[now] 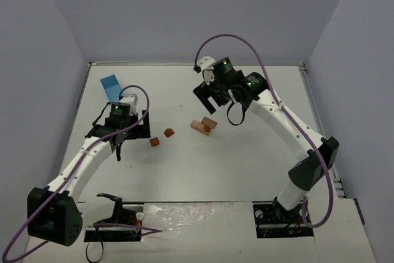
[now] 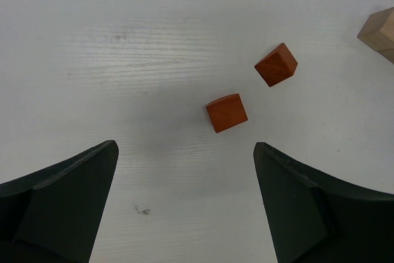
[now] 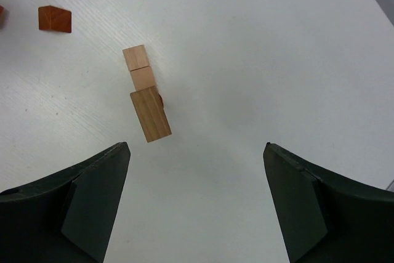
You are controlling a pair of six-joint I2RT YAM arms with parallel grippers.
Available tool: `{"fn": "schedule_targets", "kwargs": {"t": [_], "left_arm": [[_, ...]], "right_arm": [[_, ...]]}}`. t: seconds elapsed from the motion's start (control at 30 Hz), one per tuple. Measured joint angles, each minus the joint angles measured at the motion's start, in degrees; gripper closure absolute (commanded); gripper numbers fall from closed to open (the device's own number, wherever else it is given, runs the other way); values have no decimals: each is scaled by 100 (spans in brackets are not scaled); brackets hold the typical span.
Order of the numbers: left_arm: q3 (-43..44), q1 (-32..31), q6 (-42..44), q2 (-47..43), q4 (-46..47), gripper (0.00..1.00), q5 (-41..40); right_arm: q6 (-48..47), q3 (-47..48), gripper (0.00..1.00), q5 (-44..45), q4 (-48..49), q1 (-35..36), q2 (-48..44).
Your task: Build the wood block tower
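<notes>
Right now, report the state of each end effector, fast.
Left end effector: open, holding nothing.
Right end effector: open, holding nothing.

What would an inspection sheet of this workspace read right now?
Surface: white table, small dark marks.
Job's things: two reddish-brown blocks loose, apart; tan blocks clustered, touching.
Clutter: light-blue box at far left.
Grippers: left gripper and right gripper open, empty.
Cables: purple cables arch high, clear of the blocks.
Surroundings: plain grey walls.
</notes>
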Motion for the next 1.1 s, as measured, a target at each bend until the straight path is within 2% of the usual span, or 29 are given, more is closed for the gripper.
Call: {"fn": "schedule_targets", "kwargs": {"t": [0.2, 0.47, 0.6, 1.1], "left_arm": [[37, -795, -528, 545, -26, 13, -525], [593, -1295, -1112, 1539, -226, 36, -1217], [891, -1500, -1268, 1953, -254, 44, -1422], [1515, -1764, -1582, 3128, -524, 54, -1767]], "right_arm": [[378, -685, 13, 257, 385, -421, -1166], [883, -1904, 13, 382, 681, -937, -2150], [1029, -2386, 13, 378, 715, -992, -2462], [1120, -3122, 13, 289, 835, -1135, -3214]]}}
